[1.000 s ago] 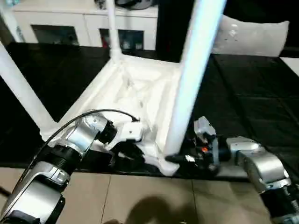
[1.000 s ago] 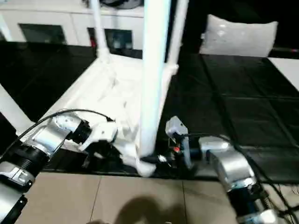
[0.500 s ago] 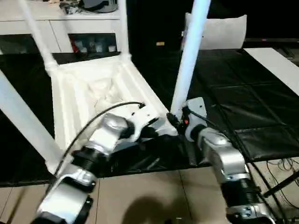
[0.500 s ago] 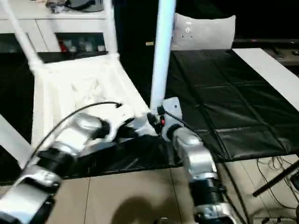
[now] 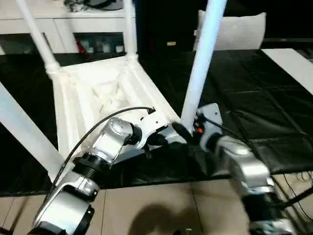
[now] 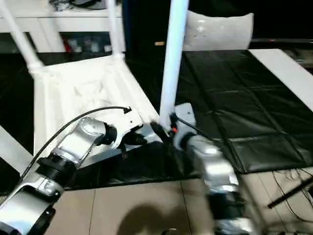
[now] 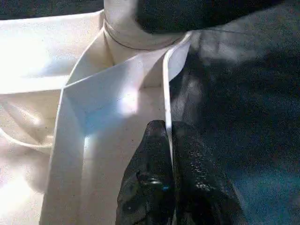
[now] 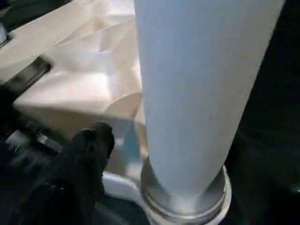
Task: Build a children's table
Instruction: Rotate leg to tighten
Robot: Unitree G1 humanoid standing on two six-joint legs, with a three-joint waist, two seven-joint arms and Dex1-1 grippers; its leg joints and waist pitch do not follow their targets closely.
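On black mat | upturned white table [image 5: 102,93] | left end effector [image 7: 168,136] pinching rim | right unclear

No readable text, labels, brands or numbers anywhere. Table top [image 5: 105,93] and legs [image 5: 203,61]: plain white, unmarked. A small pale mark on the pillow [image 6: 199,29], possibly a tag; too blurred to read.

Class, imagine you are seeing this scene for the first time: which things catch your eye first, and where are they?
An upside-down white table top lies on black mats, four legs rising from its corners. The left tool pinches the top's rim near the nearest leg, where the right tool sits at its base.
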